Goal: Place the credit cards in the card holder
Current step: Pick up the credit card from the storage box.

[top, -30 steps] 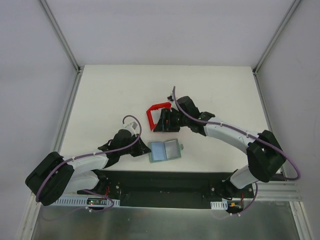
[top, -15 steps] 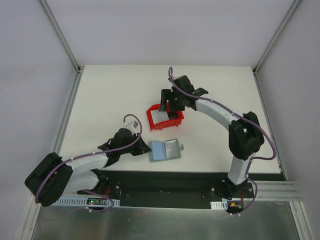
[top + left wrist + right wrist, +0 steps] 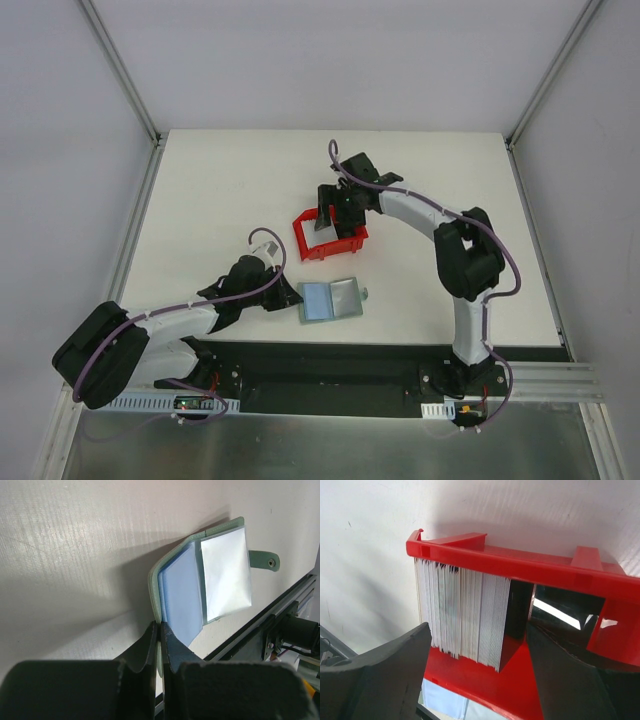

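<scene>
**Wallet held open, cards standing in the red bin**

The wallet (image 3: 330, 299) lies open and flat on the white table (image 3: 210, 190), a little below the middle of the overhead view and close to the dark strip along the table's lower edge. The left claw (image 3: 288, 296) is at the wallet's left side. In the left wrist view this claw (image 3: 160, 632) sits at bottom centre, clenched on the wallet's green rim, its two fingers (image 3: 147, 645) pressed together with the rim between them. One half of the wallet shows a pale blue pocket. The other half carries a glossy white rectangle, and I cannot tell whether that is a card or a clear sleeve. A small green tab (image 3: 261, 560) with a round snap sticks out towards the right of that frame.

The red bin (image 3: 300, 238) sits just above the wallet in the overhead view, apart from it. The right claw (image 3: 335, 210) is over the bin's upper right part. In the right wrist view this claw (image 3: 477, 630) is released, its fingers spread wide at lower left and lower right. Between them the cards (image 3: 462, 610) stand on edge inside the bin, packed in one stack near its left wall. Most of them are white-edged, and a dark block stands at the right end of the stack.
</scene>
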### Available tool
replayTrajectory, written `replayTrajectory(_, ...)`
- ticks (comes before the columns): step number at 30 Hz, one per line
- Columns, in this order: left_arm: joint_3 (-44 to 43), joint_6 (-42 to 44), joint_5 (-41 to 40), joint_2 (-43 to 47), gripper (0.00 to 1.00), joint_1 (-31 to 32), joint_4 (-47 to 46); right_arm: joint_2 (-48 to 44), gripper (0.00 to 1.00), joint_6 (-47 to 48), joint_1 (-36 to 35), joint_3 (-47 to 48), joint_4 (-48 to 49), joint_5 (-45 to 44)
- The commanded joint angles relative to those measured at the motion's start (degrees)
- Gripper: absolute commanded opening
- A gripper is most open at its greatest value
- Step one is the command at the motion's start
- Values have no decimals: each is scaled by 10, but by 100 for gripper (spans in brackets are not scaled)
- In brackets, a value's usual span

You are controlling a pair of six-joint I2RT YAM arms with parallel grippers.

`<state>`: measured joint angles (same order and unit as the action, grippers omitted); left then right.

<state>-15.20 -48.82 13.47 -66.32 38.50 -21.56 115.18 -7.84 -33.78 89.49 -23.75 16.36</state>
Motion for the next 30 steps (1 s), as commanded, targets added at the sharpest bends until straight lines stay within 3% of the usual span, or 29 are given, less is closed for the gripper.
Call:
replayTrajectory(1, -14, 10, 10, -1, 0, -7, -7, 22, 79, 2, 7, 31, 5, 37)
replayTrajectory(11, -16, 11, 12, -2, 0, -11, -2, 34, 78, -3, 9, 38, 24, 98)
replayTrajectory(25, -16, 11, 14, -2, 0, -12, -3, 8, 56, -9, 16, 20, 29, 103)
replayTrajectory(30, -16, 11, 16, -7, 0, -12, -6, 4, 52, -11, 16, 12, 33, 103)
